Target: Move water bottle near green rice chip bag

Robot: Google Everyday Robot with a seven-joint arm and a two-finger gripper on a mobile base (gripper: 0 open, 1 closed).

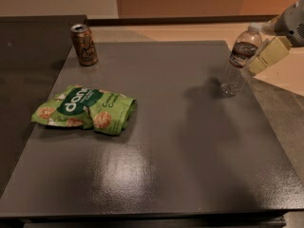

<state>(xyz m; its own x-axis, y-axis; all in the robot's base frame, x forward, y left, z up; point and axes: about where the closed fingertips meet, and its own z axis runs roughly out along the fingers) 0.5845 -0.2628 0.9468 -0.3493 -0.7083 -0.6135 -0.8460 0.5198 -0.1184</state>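
The water bottle [240, 61], clear with a white cap and a dark label band, stands near the far right edge of the dark grey table [180, 141]. My gripper [267, 56] reaches in from the upper right and is right up against the bottle's upper right side, at label height. The green rice chip bag [85, 112] lies crumpled on the left side of the table, well apart from the bottle.
A brown-gold drink can [84, 44] stands at the table's far left corner, behind the bag. A lighter floor or counter surface [285, 80] lies beyond the table's right edge.
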